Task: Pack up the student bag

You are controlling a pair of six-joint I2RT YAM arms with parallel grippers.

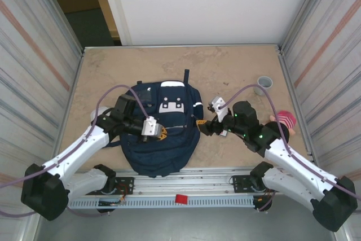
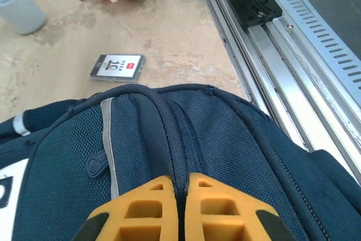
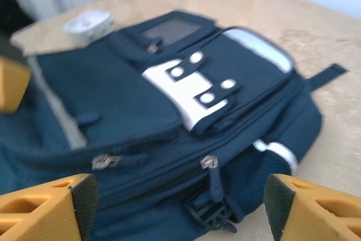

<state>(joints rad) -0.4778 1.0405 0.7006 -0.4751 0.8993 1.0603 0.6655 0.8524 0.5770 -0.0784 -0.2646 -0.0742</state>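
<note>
Closest to the lens, the two yellow fingers of the left tool (image 2: 179, 187) are pressed together. They meet right on a raised seam of the student bag (image 2: 225, 139), a large navy blue fabric backpack with white patches. I cannot tell whether a fold of cloth is actually caught between them.

The bag lies flat on the mottled beige counter (image 1: 225, 66), directly under the left tool and just in front of the right tool (image 3: 180, 196). The right tool's fingers are spread wide and hold nothing. A small metal zipper pull (image 3: 210, 165) hangs between them, slightly ahead.

Beyond the left tool's fingertips, just past the bag's edge, lies a small flat grey packet with a white and red label (image 2: 117, 67). Farther out are a pale grey cup (image 1: 264, 82) and a small doll in a pink hat (image 1: 285, 119), both off to the right tool's side.

The bag looks zipped shut and the loose items lie outside it, so packing seems barely begun.

- **Weak grip:** a pinch on thin, slack fabric could slip free once pulled. It could also drag the whole bag across the counter instead of holding it steady.
- **Small target:** the zipper pull is small, so the wide fingers might close on the cloth or the plastic buckle beside it.
- **Close quarters:** the two tools work near each other over the bag and could knock together.
- **Loose packet:** it lies near the right tool and could be swept away.
</note>
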